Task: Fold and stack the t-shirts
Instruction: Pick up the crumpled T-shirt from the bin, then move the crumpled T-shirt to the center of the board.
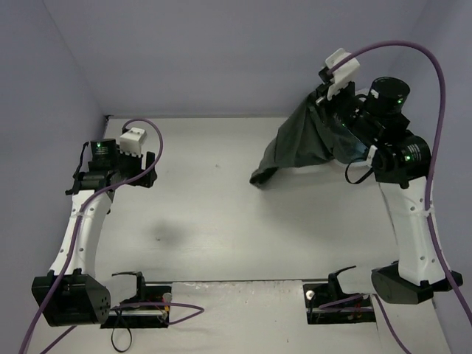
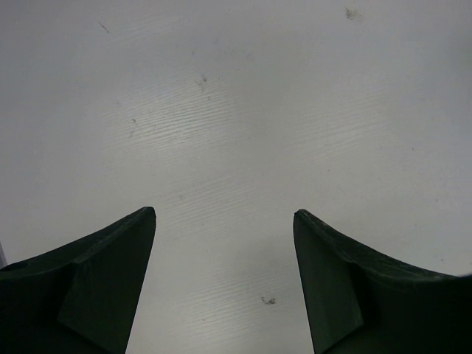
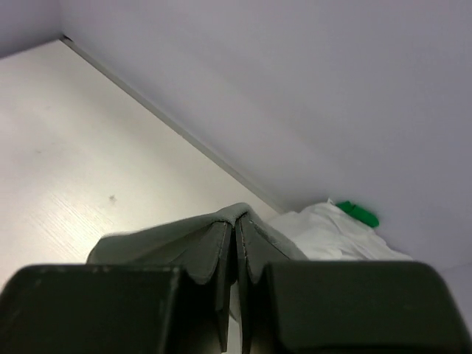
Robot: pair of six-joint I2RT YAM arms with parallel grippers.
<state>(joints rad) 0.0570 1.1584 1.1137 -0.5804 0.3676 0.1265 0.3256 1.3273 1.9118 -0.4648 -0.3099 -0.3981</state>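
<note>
The dark grey cloth t-shirt (image 1: pixel 299 144) hangs bunched from the right gripper (image 3: pixel 236 221) over the far right part of the white wood-grain table (image 1: pixel 221 214), its lower end trailing down and to the left; whether that end touches the surface cannot be determined. The right gripper's jaws are pressed together on a fold of the dark grey fabric, which wraps over both fingertips (image 3: pixel 219 247) in the right wrist view. Beyond it, a crumpled white cloth t-shirt (image 3: pixel 324 228) lies at the foot of the pale lilac back wall (image 3: pixel 295 88), with a bright green cloth t-shirt (image 3: pixel 359 213) showing just behind it. The left gripper (image 2: pixel 225 214) is positioned over the left part of the table, jaws spread wide, holding nothing.
</note>
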